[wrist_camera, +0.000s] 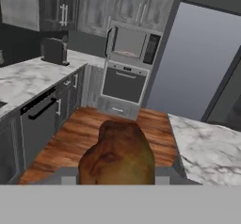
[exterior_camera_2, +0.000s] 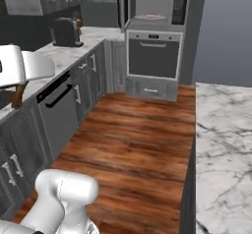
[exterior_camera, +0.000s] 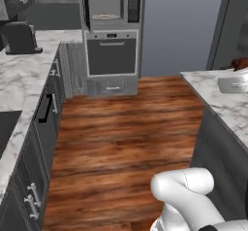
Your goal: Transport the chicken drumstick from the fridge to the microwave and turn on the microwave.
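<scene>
Carrying the chicken drumstick [wrist_camera: 117,155], the hand [wrist_camera: 116,178] is clamped around it, well short of the microwave [wrist_camera: 132,44] across the wooden floor [exterior_camera: 121,138]. Its door stands open; placing, closing and switching on remain.

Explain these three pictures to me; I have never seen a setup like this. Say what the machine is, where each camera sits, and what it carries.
This is a rendered kitchen with a white robot arm on a driving base. Two cameras ride on the base behind the arm, looking forward over the wooden floor from left and right. The third sits on the hand, looking along the gripper. Its jaws are closed on the chicken drumstick, the brown lump close to that lens. Ahead, the microwave stands with its door open and a plate inside, above an oven. A coffee machine rests on the left marble counter.
</scene>
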